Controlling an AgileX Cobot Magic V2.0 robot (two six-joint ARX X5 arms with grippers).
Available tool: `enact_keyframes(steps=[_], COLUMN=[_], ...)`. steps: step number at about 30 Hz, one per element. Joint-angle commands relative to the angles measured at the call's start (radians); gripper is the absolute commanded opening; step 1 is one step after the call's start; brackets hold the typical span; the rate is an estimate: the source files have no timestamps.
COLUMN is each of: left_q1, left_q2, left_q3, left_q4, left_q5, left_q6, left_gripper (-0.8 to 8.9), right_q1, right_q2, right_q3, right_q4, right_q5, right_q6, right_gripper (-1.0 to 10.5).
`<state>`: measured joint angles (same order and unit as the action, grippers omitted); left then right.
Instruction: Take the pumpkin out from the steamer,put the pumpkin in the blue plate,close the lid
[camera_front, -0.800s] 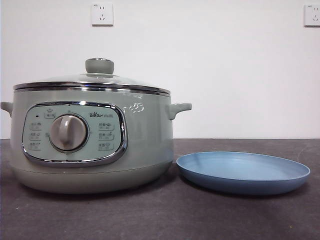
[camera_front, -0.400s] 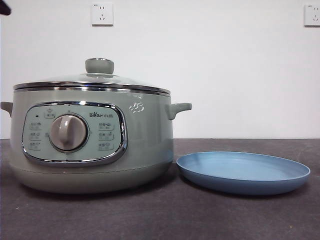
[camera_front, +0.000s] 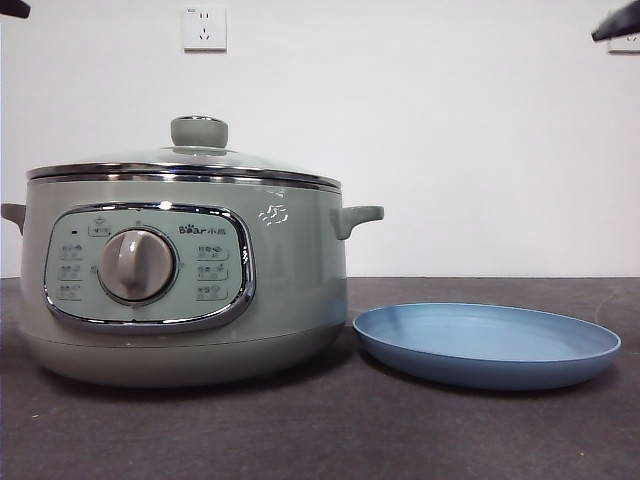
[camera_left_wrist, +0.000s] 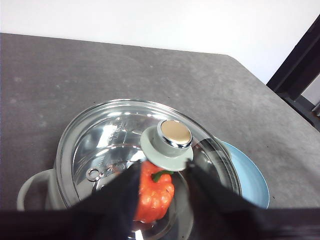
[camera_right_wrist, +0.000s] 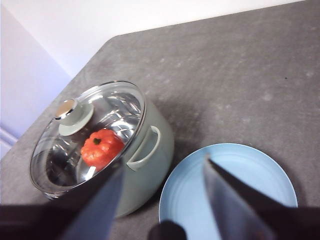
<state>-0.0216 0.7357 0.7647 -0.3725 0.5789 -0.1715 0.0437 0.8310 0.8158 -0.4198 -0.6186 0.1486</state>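
Nothing done yet, by my read: the lid (camera_left_wrist: 150, 150) sits on the steamer (camera_front: 180, 280), the pumpkin (camera_left_wrist: 155, 192) is inside under the glass, and the blue plate (camera_front: 487, 345) is bare on the bench (camera_left_wrist: 75, 70) just beside the pot. Left gripper (camera_left_wrist: 160, 187) hovers above the lid, fingers spread and empty, the knob (camera_left_wrist: 172, 137) just beyond the fingertips and the pumpkin showing between them through the glass. Right gripper (camera_right_wrist: 162, 192) is high over the plate, fingers also spread and empty, plate between them, steamer off to one side. Left to do: lift lid, pull pumpkin, drop it on plate, re-lid.
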Motion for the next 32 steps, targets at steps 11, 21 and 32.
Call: enact_keyframes(steps=[11,21,32], left_q1=[-0.058,-0.288,-0.433], left_q2=[0.142,0.436,0.610], left_q3=[0.101,0.340,0.369], left_q4=[0.024,-0.079,-0.103], left_q5=[-0.005,-0.264,-0.456], left_q6=[-0.006,0.149,0.208], left_gripper=[3.77,3.77,3.77], right_q1=[0.018,0.038,0.038], right_q2=[0.014,0.024,0.024], right_q3=[0.005,0.005,0.005], right_q4=[0.005,0.000,-0.002], right_q5=[0.023,0.023,0.023], right_q6=[-0.008,-0.008,-0.008], right_gripper=[4.5,4.5,4.5])
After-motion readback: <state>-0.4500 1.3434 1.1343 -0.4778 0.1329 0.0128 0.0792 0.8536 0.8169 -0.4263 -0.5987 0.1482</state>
